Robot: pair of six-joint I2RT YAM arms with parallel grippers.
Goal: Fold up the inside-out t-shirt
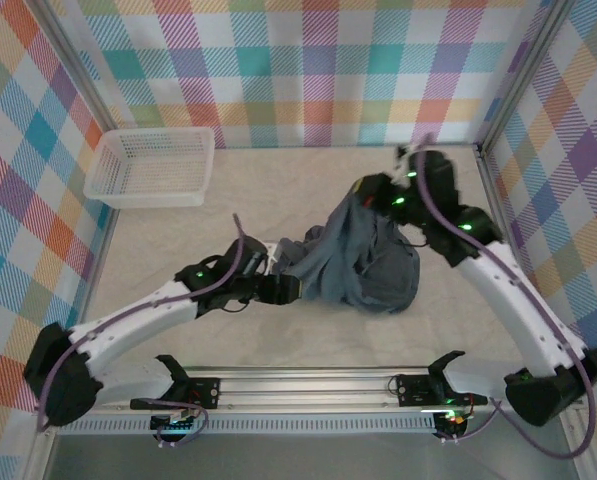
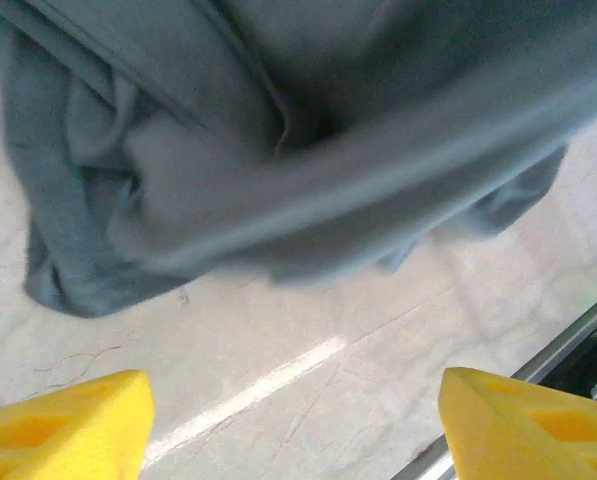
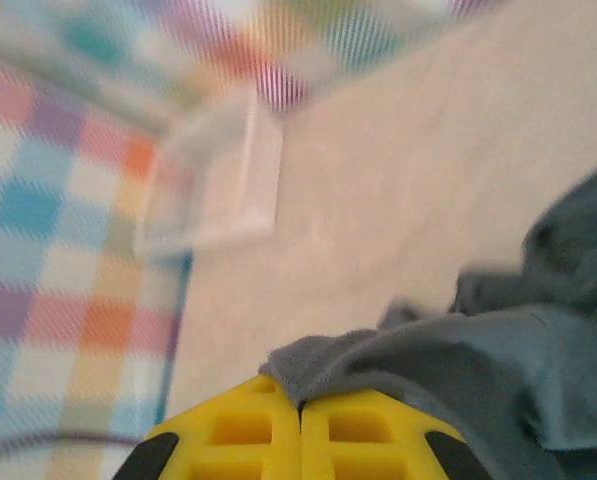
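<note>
Risks a slip and further bunching: grips only a thin edge of the inside-out t-shirt point(image 1: 363, 262) in the closed right pincer point(image 3: 300, 408), with the left pincer point(image 2: 294, 415) wide and empty over the table point(image 1: 278, 190).

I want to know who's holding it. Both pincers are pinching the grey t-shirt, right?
Not both. The right pincer is shut on the grey t-shirt, but the left wrist view shows the left pincer open, its yellow fingers apart with nothing between them.
</note>
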